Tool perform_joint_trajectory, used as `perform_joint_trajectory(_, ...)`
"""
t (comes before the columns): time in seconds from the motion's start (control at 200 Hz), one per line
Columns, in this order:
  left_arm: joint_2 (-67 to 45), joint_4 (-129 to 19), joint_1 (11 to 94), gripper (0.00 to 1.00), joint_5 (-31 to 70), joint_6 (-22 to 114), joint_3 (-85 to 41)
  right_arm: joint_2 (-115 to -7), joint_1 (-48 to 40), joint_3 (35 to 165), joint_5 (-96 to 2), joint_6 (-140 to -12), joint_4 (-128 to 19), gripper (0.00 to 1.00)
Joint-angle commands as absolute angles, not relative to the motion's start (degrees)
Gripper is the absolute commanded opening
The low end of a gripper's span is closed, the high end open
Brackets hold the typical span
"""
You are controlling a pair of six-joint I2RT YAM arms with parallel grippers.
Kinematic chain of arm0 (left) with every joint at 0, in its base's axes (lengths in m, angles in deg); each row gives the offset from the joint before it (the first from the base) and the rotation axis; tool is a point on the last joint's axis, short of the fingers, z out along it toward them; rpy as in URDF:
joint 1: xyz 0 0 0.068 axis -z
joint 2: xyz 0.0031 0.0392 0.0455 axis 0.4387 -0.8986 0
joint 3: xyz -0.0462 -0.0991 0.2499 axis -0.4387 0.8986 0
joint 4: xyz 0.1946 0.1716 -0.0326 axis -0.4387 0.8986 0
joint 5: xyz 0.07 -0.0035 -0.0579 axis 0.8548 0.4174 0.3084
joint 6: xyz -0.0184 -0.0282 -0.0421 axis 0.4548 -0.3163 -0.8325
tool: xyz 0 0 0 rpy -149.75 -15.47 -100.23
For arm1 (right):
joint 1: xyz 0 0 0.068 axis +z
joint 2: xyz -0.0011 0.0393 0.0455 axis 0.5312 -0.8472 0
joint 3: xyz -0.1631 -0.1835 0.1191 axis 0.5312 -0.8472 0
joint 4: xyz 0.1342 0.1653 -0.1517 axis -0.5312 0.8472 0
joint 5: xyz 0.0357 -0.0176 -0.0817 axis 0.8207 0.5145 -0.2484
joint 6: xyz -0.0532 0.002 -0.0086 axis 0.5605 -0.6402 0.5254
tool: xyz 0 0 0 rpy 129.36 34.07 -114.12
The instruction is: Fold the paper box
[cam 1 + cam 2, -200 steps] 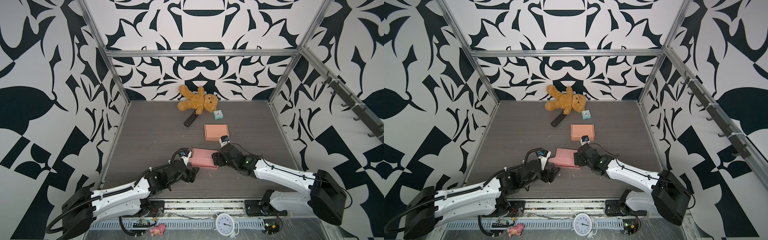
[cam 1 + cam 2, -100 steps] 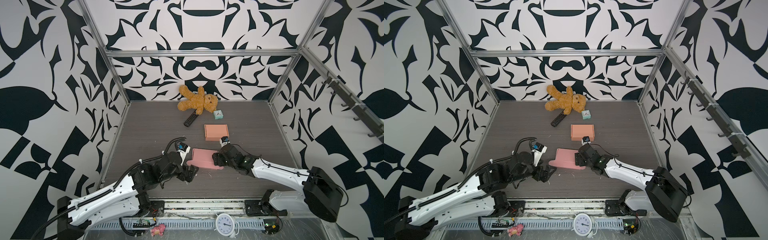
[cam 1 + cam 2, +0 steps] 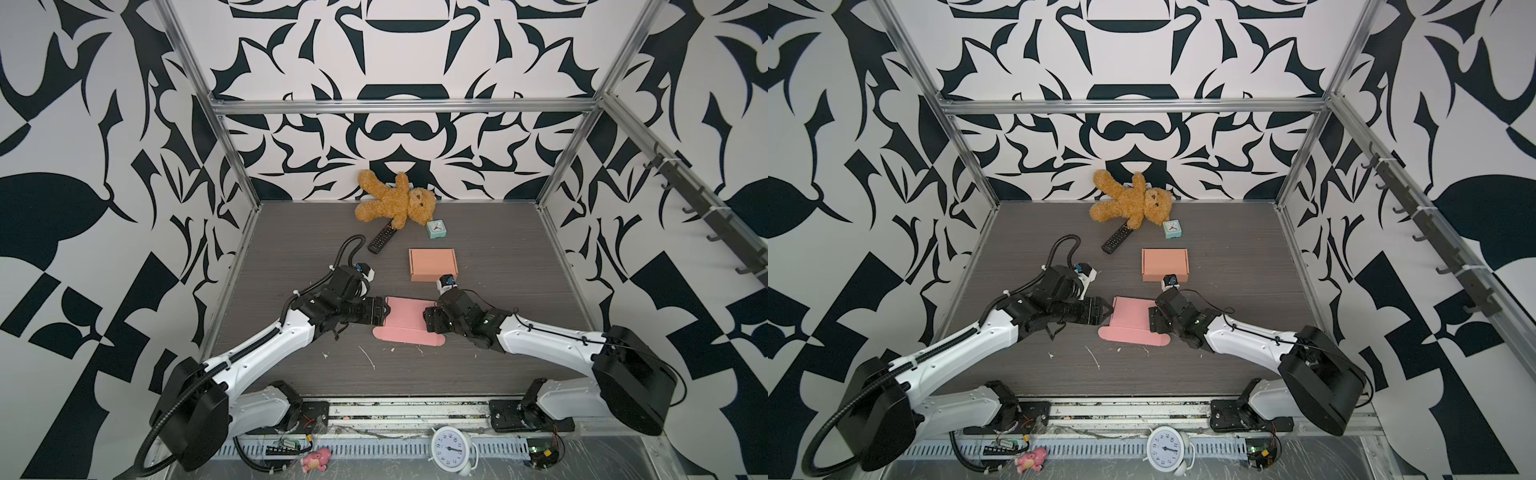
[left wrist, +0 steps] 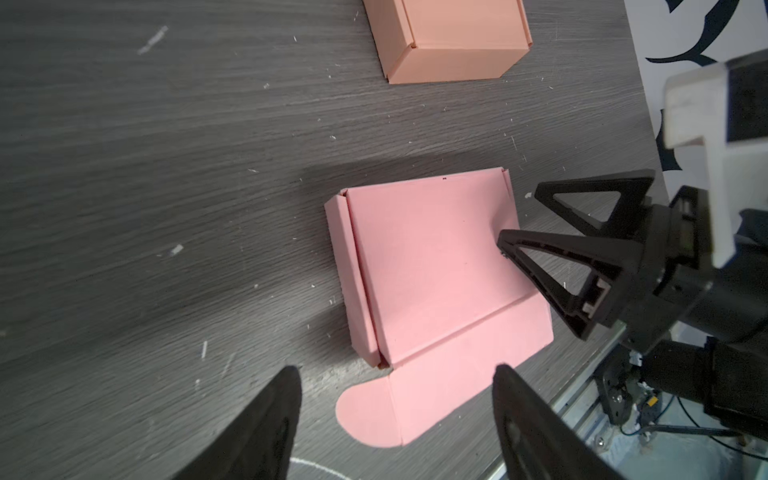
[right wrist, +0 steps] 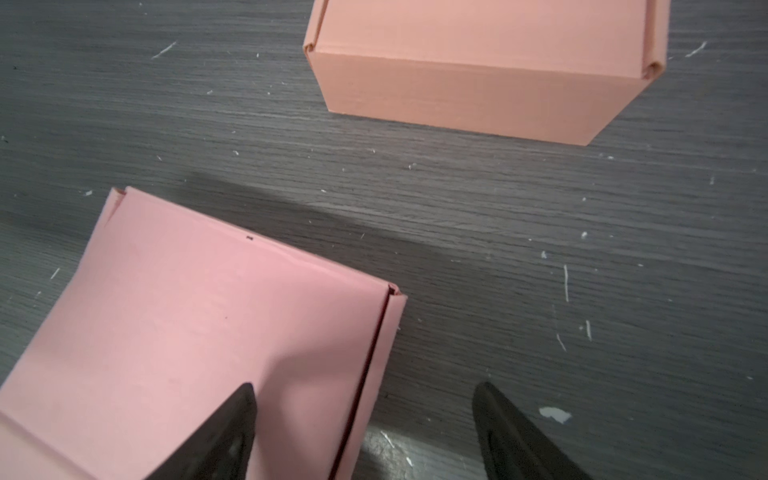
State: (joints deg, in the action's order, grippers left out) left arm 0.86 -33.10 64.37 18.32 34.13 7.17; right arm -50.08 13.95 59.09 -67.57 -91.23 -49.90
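One pink paper box (image 3: 405,316) lies near the front middle of the table (image 3: 291,249), between the two grippers. Its lid (image 4: 428,257) is down over the body, but the tuck flap (image 4: 457,374) with its rounded end lies flat on the table towards the arm bases, not yet tucked in.

The left gripper (image 3: 385,316) sits at the box's left side, jaws apart and holding nothing. The right gripper (image 3: 428,322) is also spread, straddling the right wall: one finger (image 5: 232,419) is over the lid and the other is outside the box.

I judge the main risk to be the light box sliding or the lid springing up if the flap is lifted while nothing presses the lid. A pinch on the rounded end alone could crease the thin card. An orange box (image 3: 432,264), already folded, stands just behind the right wrist, and a backward swing could knock it.
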Motion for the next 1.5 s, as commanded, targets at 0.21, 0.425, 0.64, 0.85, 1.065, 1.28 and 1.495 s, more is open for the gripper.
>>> perform_joint_trajectory(0.21, -10.5, -44.24, 62.59, 0.62, 10.95, 34.04, 9.64, -50.24, 13.57, 58.65, -65.69, -92.12, -51.19, 0.83)
perform_joint_trajectory(0.425, -14.58, -47.66, 62.5, 0.53, 9.44, 33.56, 10.75, -50.8, 13.48, 58.31, -64.86, -92.34, -51.44, 0.81)
perform_joint_trajectory(0.64, -15.63, -49.08, 62.5, 0.47, 9.41, 33.44, 11.58, -51.19, 13.53, 58.03, -64.3, -92.69, -51.9, 0.8)
perform_joint_trajectory(0.85, -15.15, -49.43, 62.5, 0.43, 9.58, 33.2, 12.23, -51.62, 13.52, 58.03, -62.14, -92.62, -54.23, 0.79)
perform_joint_trajectory(1.065, -14.51, -49.45, 62.33, 0.39, 10.38, 33.18, 13.05, -54.53, 13.53, 59.9, -59.91, -92.19, -55.84, 0.78)
perform_joint_trajectory(1.28, -13.54, -49.28, 61.47, 0.38, 10.56, 33.22, 13.67, -57.4, 13.51, 62.26, -58.58, -91.57, -56.34, 0.76)
perform_joint_trajectory(1.495, -11.88, -48.23, 59.72, 0.37, 10.48, 33.85, 14.29, -59.79, 13.52, 65.0, -57.48, -90.84, -56.36, 0.75)
